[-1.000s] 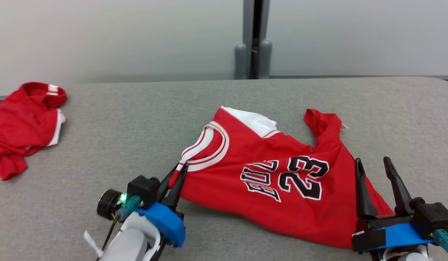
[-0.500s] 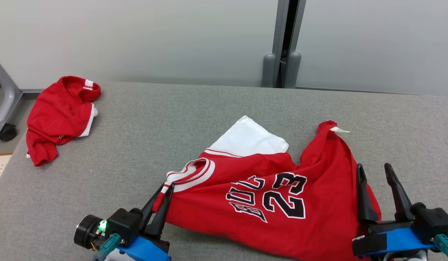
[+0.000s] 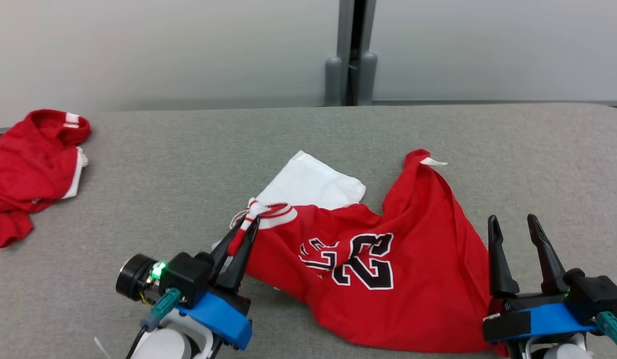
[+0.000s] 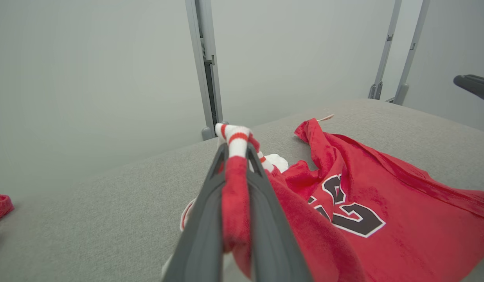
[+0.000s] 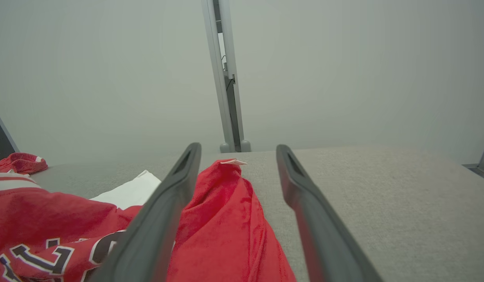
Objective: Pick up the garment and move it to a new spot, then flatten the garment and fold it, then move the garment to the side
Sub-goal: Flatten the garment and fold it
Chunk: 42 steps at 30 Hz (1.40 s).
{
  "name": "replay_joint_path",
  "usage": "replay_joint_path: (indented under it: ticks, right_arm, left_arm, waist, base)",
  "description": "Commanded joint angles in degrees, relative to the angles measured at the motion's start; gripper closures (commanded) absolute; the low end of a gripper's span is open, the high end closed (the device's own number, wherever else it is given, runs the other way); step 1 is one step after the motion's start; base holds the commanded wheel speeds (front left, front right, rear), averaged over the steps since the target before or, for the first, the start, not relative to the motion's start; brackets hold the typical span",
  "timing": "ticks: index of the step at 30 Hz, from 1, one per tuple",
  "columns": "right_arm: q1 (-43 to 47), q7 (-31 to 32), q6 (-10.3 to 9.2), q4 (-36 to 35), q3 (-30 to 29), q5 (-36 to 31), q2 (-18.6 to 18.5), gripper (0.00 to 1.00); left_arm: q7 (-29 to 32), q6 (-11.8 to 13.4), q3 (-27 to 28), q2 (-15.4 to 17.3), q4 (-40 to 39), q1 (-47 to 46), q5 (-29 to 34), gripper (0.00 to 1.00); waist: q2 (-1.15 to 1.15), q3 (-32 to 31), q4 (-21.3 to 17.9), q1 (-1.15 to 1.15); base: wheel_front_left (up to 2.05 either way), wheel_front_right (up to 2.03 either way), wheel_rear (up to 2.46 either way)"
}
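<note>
The garment [image 3: 413, 259] is a red jersey with a black number and a white panel, lying rumpled on the grey padded table [image 3: 188, 164]. My left gripper [image 3: 247, 224] is shut on the garment's red-and-white striped edge, lifting it a little off the table; in the left wrist view the striped edge [image 4: 237, 141] sticks out past the closed left gripper [image 4: 236, 150]. My right gripper [image 3: 512, 222] stands open over the garment's right side, holding nothing. In the right wrist view the red cloth [image 5: 226, 219] lies between and below the fingers of the right gripper [image 5: 238, 150].
A second red garment with white trim [image 3: 31, 169] lies bunched at the table's far left edge. A grey post [image 3: 350, 55] stands against the pale wall behind the table. Bare grey table lies beyond and to the right of the jersey.
The head camera swung aside and back. The jersey has bunched up toward the left: its lettering is now partly folded under and more white panel shows. The right gripper stays open.
</note>
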Motion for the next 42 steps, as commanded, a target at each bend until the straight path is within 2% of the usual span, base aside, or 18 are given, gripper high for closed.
replay_joint_path:
  ticks: [1, 10, 19, 24, 25, 26, 27, 31, 42]
  right_arm:
    - [-0.96, -0.03, -0.02, 0.12, 0.02, 0.04, -0.21, 0.0]
    - [-3.85, -0.03, -0.02, 0.0, 0.15, 0.25, -0.91, 0.0]
    - [-6.72, -0.03, -0.02, 0.36, 0.73, 0.63, -1.11, 0.0]
    - [-7.44, -0.03, -0.02, 0.58, 0.5, 0.78, -1.0, 0.0]
    - [-7.51, -0.03, -0.02, 0.59, 0.45, 0.78, -0.96, 0.0]
    - [-7.55, -0.03, -0.02, 0.58, 0.41, 0.77, -0.93, 0.0]
    - [-7.49, -0.03, -0.02, 0.52, 0.36, 0.67, -0.87, 0.0]
    - [-7.06, -0.03, -0.02, 0.68, -0.32, 0.37, -0.74, 0.0]
    - [-5.76, -0.03, -0.02, 0.71, -0.65, 0.15, -0.84, 0.0]
  left_arm:
    - [-0.44, -0.34, -0.05, -0.17, 0.82, -1.65, 0.43, 1.0]
    - [-2.51, -2.11, -0.48, -2.18, 8.19, -10.47, 1.01, 1.0]
    - [-5.36, -4.16, 0.01, -3.87, 20.98, -19.89, 1.16, 1.0]
    - [-6.42, -4.65, 0.77, -4.93, 28.32, -23.63, 0.89, 1.0]
    - [-6.51, -4.77, 0.87, -5.1, 29.71, -24.08, 0.96, 0.94]
    - [-6.66, -4.65, 1.04, -5.32, 30.78, -24.57, 1.14, 0.55]
    - [-6.78, -4.51, 1.15, -5.49, 31.71, -25.0, 1.4, 0.01]
    - [-6.81, -3.8, 2.86, -6.09, 30.26, -24.42, 2.11, 0.0]
    - [-6.84, -2.68, 8.86, -6.63, 20.87, -13.74, 4.21, 0.0]
  waist:
    - [0.0, 1.57, -1.89, 0.0]
    - [0.0, 6.64, -7.3, 0.0]
    - [0.0, 10.18, -12.23, 0.0]
    - [0.0, 11.57, -13.62, 0.0]
    - [0.0, 11.75, -13.7, 0.0]
    - [0.0, 11.88, -13.72, 0.0]
    - [0.0, 11.98, -13.7, 0.0]
    - [0.0, 11.69, -12.61, 0.0]
    - [0.0, 9.22, -8.18, 0.0]
  base:
    - [0.0, 0.0, 0.0]
    - [0.0, 0.0, 0.0]
    - [0.0, 0.0, 0.0]
    - [0.0, 0.0, 0.0]
    - [0.0, 0.0, 0.0]
    - [0.0, 0.0, 0.0]
    - [0.0, 0.0, 0.0]
    - [0.0, 0.0, 0.0]
    - [0.0, 0.0, 0.0]
